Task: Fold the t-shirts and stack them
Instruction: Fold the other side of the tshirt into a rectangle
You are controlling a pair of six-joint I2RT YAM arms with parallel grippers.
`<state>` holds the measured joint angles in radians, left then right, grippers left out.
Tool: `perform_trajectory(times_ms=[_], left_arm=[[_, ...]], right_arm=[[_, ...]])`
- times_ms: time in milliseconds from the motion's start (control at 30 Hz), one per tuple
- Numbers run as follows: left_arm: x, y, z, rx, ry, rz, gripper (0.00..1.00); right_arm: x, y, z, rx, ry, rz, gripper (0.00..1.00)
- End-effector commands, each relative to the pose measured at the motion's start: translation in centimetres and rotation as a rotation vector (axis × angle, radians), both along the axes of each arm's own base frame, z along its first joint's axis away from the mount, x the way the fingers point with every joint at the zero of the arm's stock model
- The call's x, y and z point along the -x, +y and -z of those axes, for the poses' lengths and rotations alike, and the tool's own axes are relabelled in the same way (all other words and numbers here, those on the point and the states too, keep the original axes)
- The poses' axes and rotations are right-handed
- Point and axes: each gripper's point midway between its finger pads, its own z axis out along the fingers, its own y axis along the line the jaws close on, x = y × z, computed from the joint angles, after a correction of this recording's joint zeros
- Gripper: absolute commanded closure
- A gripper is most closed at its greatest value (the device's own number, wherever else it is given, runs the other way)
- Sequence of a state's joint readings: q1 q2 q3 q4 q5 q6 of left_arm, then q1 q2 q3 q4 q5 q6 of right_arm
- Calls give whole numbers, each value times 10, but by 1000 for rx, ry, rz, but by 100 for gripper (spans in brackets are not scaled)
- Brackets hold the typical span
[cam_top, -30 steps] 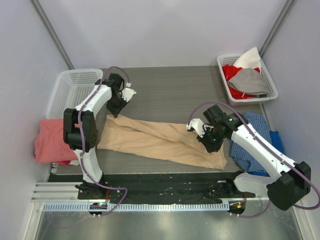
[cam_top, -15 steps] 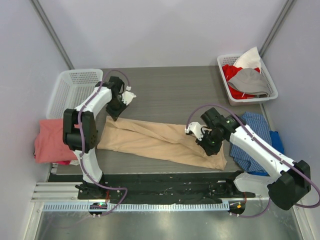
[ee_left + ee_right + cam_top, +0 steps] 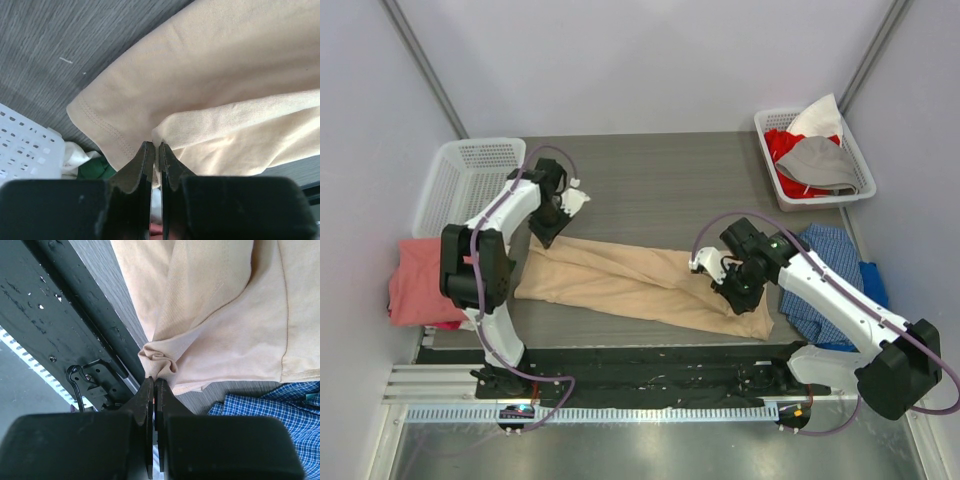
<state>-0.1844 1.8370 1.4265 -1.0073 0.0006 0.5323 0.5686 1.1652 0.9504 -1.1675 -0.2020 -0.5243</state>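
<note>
The tan cloth t-shirt lies stretched in a long crumpled band across the dark grey wood-grain table, from left-centre down to the near right, loosely folded over itself lengthwise. The left gripper sits at its far left end, pointing down at the cloth. In the left wrist view its fingers are nearly together with only a thin slit between them, tips right at a folded edge next to the hemmed sleeve. Cannot tell if any cloth is pinched there, since the tips cover the contact. The right gripper is at the near right end of the tan cloth t-shirt, jaws pressed together and pinching a bunched-up corner of it; the cloth is puckered right at the tips in the right wrist view. The salmon-pink cloth t-shirt lies in a flattish heap at the left edge, beside the left arm, apart from the tan one. A white plastic mesh basket sits at the far left corner, just beyond the left gripper. A scrap of green and white cloth shows next to that basket's edge, under the tan hem, in the left wrist view. A second white plastic basket at the far right corner holds red, grey and white garments. A blue checked cloth shirt lies crumpled at the right, partly under the right arm, just beside the tan hem. A black base strip runs along the near edge.
</note>
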Motion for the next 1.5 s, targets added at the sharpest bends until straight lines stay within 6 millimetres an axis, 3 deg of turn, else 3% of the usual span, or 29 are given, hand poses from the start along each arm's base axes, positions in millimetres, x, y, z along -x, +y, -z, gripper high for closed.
perform_trajectory(times_ms=[0, 600, 1033, 1233, 1467], left_arm=[[1, 2, -21, -5, -56, 5, 88], [-7, -10, -27, 56, -84, -16, 63], [16, -17, -49, 105, -99, -42, 61], [30, -22, -27, 93, -25, -51, 61], [24, -17, -4, 39, 6, -46, 61]], right_arm=[[9, -3, 1, 19, 30, -5, 99], [20, -11, 6, 52, 53, -17, 99], [23, -11, 9, 63, 77, -19, 99], [22, -10, 8, 69, 73, -20, 99], [21, -8, 4, 67, 66, -15, 99]])
